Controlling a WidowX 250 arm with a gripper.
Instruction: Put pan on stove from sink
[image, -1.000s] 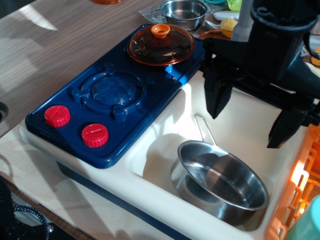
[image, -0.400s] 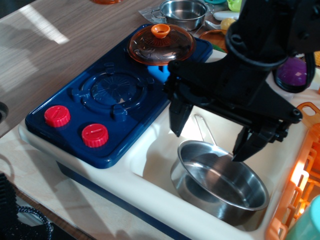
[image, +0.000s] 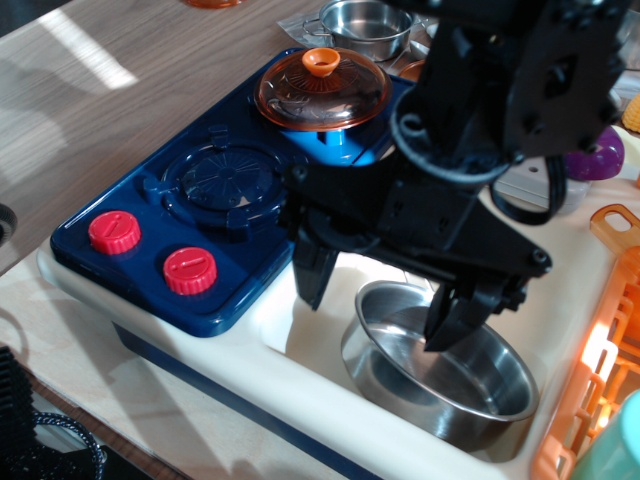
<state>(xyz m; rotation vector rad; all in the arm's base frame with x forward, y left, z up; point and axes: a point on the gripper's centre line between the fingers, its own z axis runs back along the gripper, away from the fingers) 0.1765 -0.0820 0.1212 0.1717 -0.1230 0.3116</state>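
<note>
The shiny steel pan (image: 455, 385) lies in the cream-white sink (image: 300, 350), at its near right. Its wire handle is hidden behind my arm. My black gripper (image: 378, 310) is open and hangs over the pan's far left rim. One finger (image: 310, 275) is outside the rim on the left, over the sink floor. The other finger (image: 448, 320) is over the pan's inside. I cannot tell whether either finger touches the pan. The dark blue stove (image: 215, 200) with two red knobs (image: 115, 232) sits left of the sink. Its near burner (image: 222, 178) is bare.
An orange transparent lid (image: 322, 90) covers the far burner. A small two-handled steel pot (image: 365, 25) stands behind the stove. An orange dish rack (image: 600, 380) borders the sink on the right. A purple object (image: 595, 155) lies behind my arm.
My open gripper has moved left and down, from above the sink's far right to just over the pan's far left rim. The pan has not moved.
</note>
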